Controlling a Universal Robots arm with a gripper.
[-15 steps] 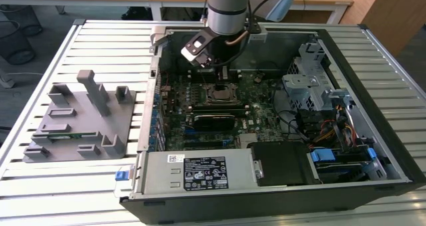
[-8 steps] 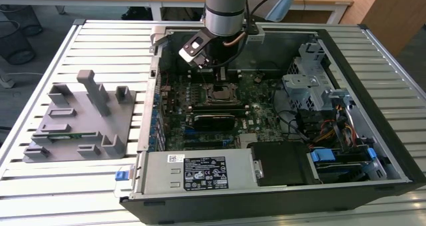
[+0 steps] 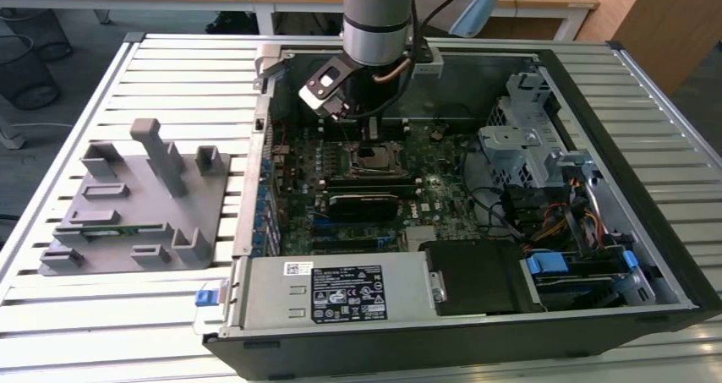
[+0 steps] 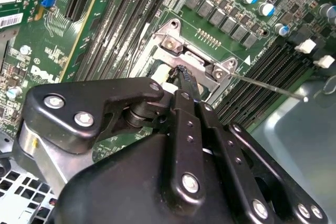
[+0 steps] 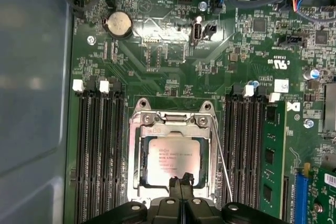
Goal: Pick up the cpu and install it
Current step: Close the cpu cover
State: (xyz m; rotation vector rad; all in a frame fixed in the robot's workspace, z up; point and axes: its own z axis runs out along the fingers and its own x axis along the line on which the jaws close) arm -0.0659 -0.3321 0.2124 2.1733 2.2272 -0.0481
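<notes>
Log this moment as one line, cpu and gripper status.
cpu: lying in socket | gripper: shut, holding nothing, at cpu's near edge | contact: cannot tell

1. In the first wrist view the end effector overlaps one edge of the cpu, and the picture's edge cuts off its body.
2. In the second wrist view the end effector covers most of the socket frame.
3. In the exterior view the arm is cut by the top edge and hides part of the motherboard.
</notes>
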